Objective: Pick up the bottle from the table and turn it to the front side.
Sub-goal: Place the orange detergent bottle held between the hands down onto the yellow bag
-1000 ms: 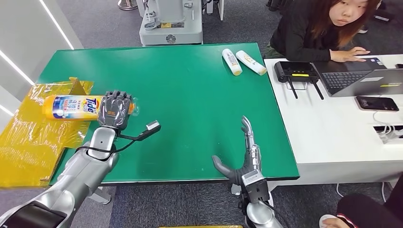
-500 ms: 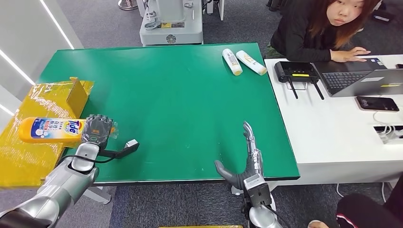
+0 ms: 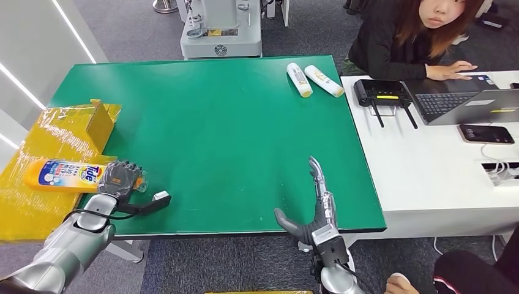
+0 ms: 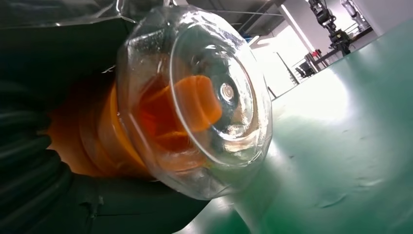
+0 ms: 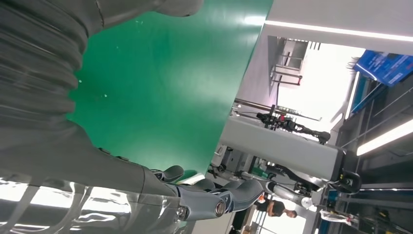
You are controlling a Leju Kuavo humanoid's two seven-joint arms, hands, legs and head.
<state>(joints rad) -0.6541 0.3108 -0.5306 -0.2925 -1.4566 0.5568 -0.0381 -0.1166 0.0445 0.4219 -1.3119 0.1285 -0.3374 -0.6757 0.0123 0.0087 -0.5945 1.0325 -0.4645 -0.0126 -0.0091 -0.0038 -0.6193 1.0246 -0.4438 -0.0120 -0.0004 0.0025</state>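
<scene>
Head view: left hand (image 3: 119, 177) holds the bottle (image 3: 64, 174) sideways by its neck; it could slip. Right hand (image 3: 315, 211) spread, empty.

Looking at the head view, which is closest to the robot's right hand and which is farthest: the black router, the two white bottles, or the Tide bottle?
From the right hand, low at the green table's near edge:
1. Black router, on the white desk to the right and farther back.
2. Two white bottles, at the table's far edge.
3. Tide bottle, held by the left hand at the far left.
Router and white bottles are fairly close.
</scene>
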